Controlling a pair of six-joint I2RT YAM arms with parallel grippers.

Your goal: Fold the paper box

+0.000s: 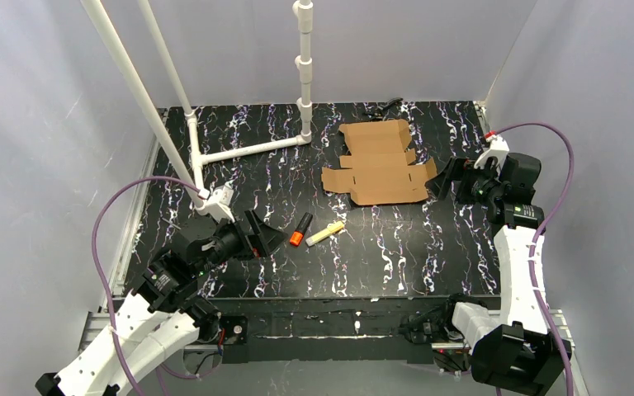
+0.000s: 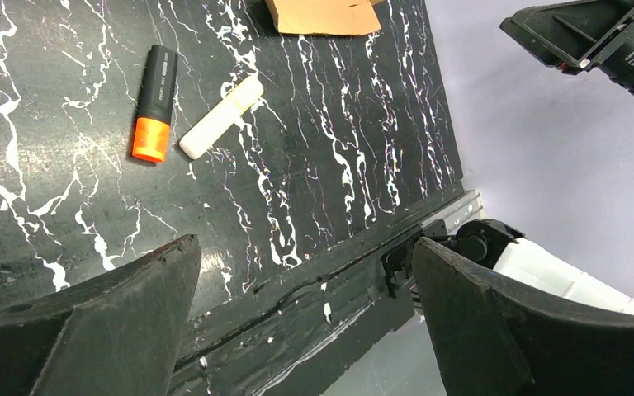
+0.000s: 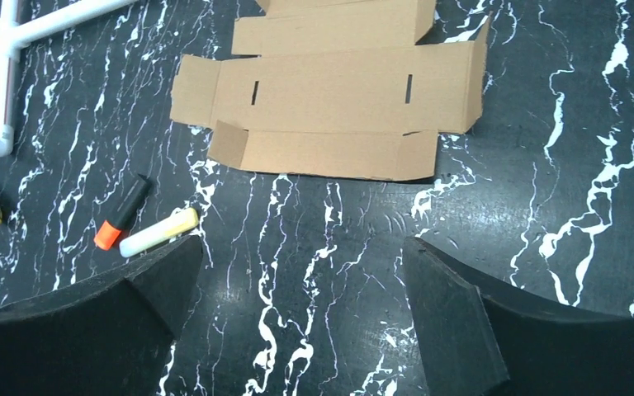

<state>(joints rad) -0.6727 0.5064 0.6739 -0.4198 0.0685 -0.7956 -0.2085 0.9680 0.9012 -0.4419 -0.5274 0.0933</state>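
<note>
Surface: black marbled table (image 1: 363,247), grey walls around.
Paper box (image 1: 380,169): flat unfolded sheet, just ahead of the right jaws, well apart from the left jaws.
Right gripper (image 1: 439,177): jaws spread wide, nothing between them, near the box's edge; contact unclear.
Left gripper (image 1: 271,237): jaws released, empty.
Marker (image 1: 300,228): orange-tipped, just ahead of the left jaws.
Yellow stick (image 1: 324,233): just beside the marker, on the side away from the left jaws.

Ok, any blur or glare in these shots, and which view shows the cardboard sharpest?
Right wrist: flat brown cardboard sheet sharpest, no glare; right end effector dark, little detail. Left wrist: orange-tipped black marker crisp, cardboard cropped at the top. Top external: soft even light, faint shadows.
</note>
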